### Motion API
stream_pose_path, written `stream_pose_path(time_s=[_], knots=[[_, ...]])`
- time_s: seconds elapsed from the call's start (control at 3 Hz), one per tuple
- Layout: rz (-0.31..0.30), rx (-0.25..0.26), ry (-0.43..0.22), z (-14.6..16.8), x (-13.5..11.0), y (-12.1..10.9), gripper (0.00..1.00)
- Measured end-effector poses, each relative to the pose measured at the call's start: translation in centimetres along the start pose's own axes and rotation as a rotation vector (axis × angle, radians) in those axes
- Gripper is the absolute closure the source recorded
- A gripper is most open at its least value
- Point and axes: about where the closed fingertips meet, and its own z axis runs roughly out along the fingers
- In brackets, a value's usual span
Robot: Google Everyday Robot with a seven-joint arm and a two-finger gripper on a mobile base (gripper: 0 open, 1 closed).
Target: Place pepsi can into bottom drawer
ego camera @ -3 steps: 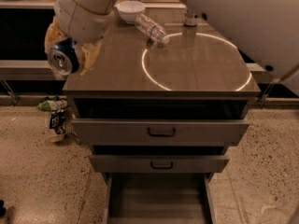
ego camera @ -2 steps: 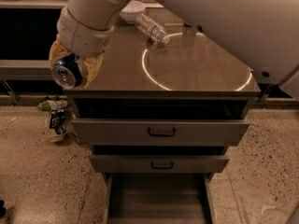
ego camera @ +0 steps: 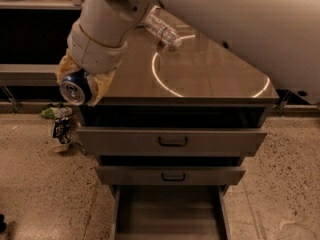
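The pepsi can (ego camera: 76,86), blue with a silver end facing the camera, is held on its side in my gripper (ego camera: 82,84), whose yellowish fingers (ego camera: 102,84) close on it from both sides. The gripper hangs in the air at the cabinet's front left corner, level with the top edge. The bottom drawer (ego camera: 170,214) is pulled out below, at the frame's lower middle, with a plain grey floor; nothing shows in it. The can is up and to the left of that drawer.
A clear plastic bottle (ego camera: 162,29) lies on the cabinet top (ego camera: 210,79). The two upper drawers (ego camera: 172,141) with dark handles stick out partly above the bottom one. Small litter (ego camera: 60,126) lies on the speckled floor left of the cabinet.
The arm has come down and slightly right with the can, from beside the cabinet top toward its front left corner. The view of the cabinet has not shifted.
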Motion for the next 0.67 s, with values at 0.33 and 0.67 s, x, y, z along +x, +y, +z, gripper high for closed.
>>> stream_pose_path(time_s=[0.33, 0.67], knots=[[0.002, 0.045, -0.014, 2.0, -2.2, 2.6, 1.0], [0.004, 0.048, -0.018, 3.6, -3.7, 4.8, 1.0]])
